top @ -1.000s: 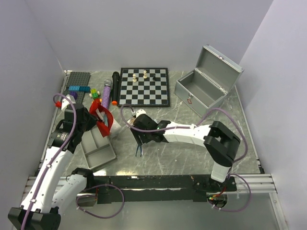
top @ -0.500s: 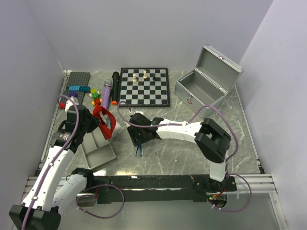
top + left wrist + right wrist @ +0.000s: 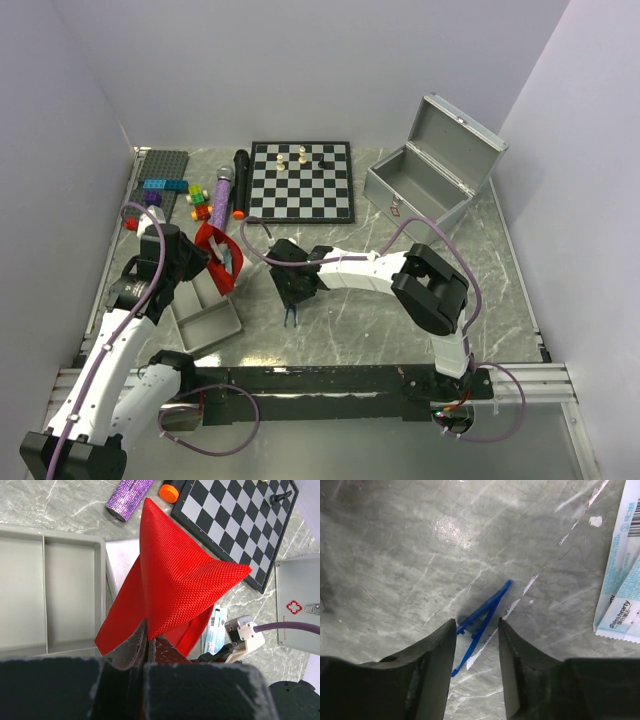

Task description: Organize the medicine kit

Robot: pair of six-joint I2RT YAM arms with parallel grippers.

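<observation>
We log the right claw (image 3: 476, 624) with jaws apart astride the blue tweezers (image 3: 489, 606), their long axis slanting along the gap; the open medicine kit (image 3: 405, 205) stands well apart, back-right, nearer this arm.

Bright, soft lighting, dimmer under the right gripper.
Overhead light glares pale on the table (image 3: 451, 527); tweezers (image 3: 490, 607) cast a faint shadow; the right gripper (image 3: 476, 623) is blurred.
</observation>
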